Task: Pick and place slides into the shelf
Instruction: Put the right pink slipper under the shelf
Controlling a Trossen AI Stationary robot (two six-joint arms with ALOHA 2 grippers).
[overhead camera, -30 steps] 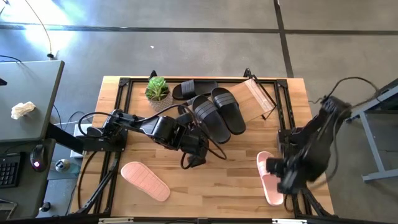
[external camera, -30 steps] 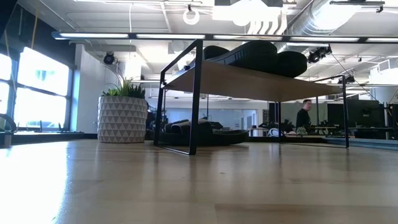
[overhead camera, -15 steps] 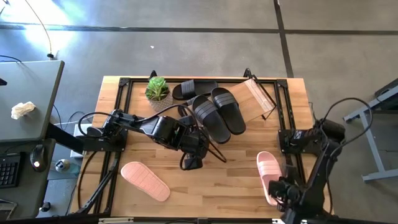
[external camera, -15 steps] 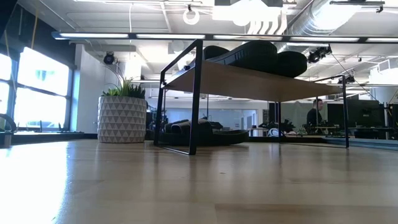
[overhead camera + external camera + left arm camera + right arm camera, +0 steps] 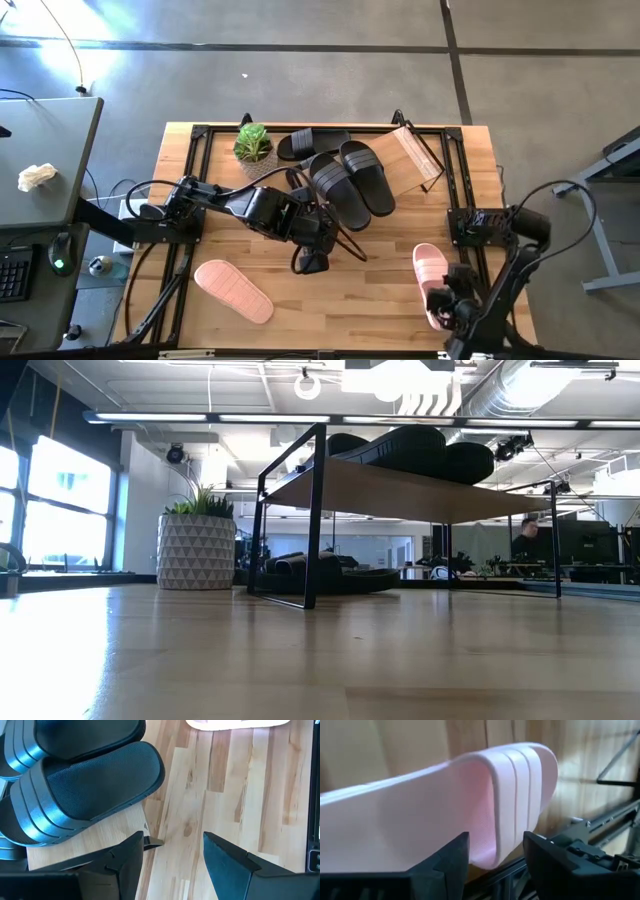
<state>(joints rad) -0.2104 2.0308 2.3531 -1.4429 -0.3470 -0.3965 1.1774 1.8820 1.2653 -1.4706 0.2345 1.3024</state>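
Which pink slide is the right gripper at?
The pink slide at the table's right edge; the right gripper is open around it. The other pink slide lies front-left.

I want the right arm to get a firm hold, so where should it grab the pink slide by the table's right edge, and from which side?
Probably the strap band of the pink slide: it arches off the sole, so one jaw could slip under it and one over. The right gripper, jaws open, already faces the strap's open end from the table's near right corner. Coming in from there looks best.
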